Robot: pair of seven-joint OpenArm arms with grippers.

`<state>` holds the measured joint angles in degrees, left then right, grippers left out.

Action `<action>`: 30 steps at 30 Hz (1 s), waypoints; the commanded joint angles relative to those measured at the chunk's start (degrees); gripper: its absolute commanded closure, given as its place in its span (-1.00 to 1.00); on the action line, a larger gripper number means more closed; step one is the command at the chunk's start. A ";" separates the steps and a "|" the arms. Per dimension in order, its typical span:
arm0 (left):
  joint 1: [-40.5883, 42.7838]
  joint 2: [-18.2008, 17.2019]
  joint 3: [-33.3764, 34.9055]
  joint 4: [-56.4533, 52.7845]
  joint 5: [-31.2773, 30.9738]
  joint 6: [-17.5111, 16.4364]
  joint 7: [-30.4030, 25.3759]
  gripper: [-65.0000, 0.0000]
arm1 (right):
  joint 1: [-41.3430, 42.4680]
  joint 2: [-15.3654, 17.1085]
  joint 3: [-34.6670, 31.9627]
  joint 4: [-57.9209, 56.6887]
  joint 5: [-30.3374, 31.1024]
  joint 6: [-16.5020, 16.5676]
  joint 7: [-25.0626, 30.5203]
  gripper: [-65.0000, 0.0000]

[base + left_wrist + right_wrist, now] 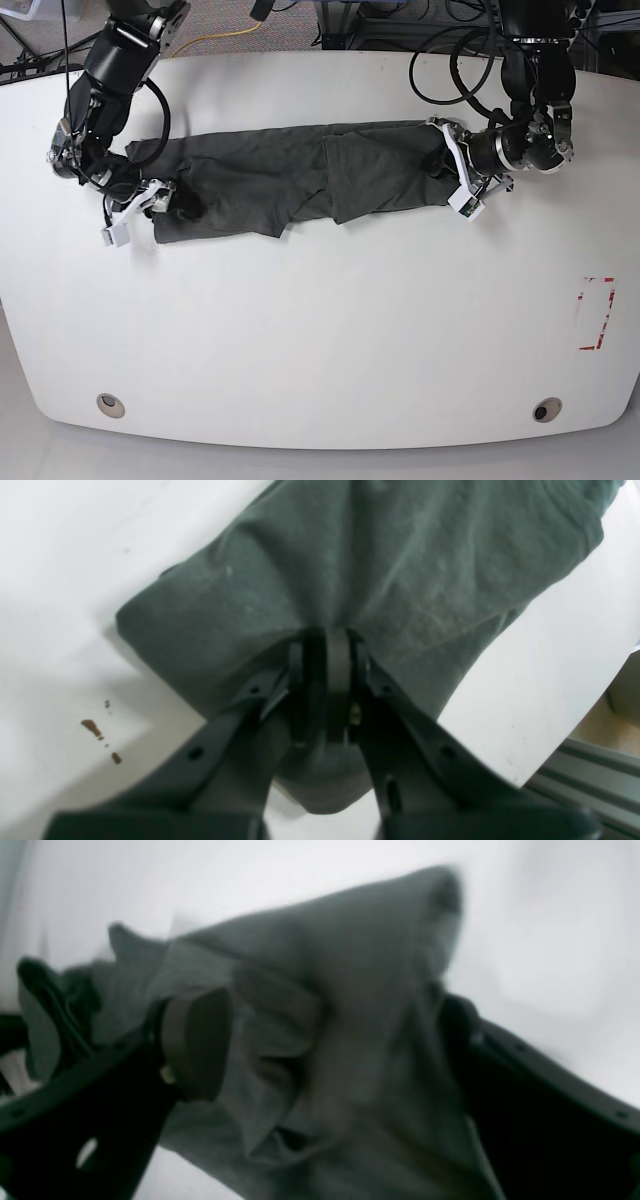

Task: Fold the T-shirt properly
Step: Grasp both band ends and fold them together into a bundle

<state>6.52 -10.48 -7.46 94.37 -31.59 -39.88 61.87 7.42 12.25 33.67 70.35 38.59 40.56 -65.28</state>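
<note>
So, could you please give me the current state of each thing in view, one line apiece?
T-shirt: stretched in a long folded band across the table, creased, held at one end.
Left hand: shut on the T-shirt, fabric pinched between the closed fingers.
Right hand: open, fingers spread with bunched T-shirt fabric between them; the view is blurred.
Table: white, bearing the T-shirt; small brown stains on its surface.
</note>
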 commanded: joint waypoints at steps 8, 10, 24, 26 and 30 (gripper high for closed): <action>-3.14 -0.20 -0.14 -0.87 -0.80 0.01 -0.90 0.89 | -0.61 -0.51 -0.22 4.95 -1.97 -0.56 -2.90 0.59; -3.84 -0.20 -0.05 -2.63 -0.54 0.01 -0.90 0.89 | -0.61 -0.43 -0.31 4.95 -1.97 -0.56 -2.90 0.82; -9.03 4.28 0.04 -10.28 6.32 0.01 -0.90 0.89 | -2.81 -0.95 -0.66 23.76 -1.97 -0.56 -7.12 1.00; -9.38 5.60 0.12 -11.25 7.81 -0.08 -0.99 0.89 | -2.81 -1.75 -0.66 27.02 -1.53 -0.56 -9.14 1.00; -10.61 8.15 0.12 -13.09 10.63 -0.08 -0.99 0.89 | -2.81 -2.98 -0.75 31.06 2.69 -0.56 -11.16 1.00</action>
<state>-3.53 -3.38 -7.51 82.17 -23.81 -39.94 59.79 3.60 9.13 32.91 98.32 37.56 39.94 -76.88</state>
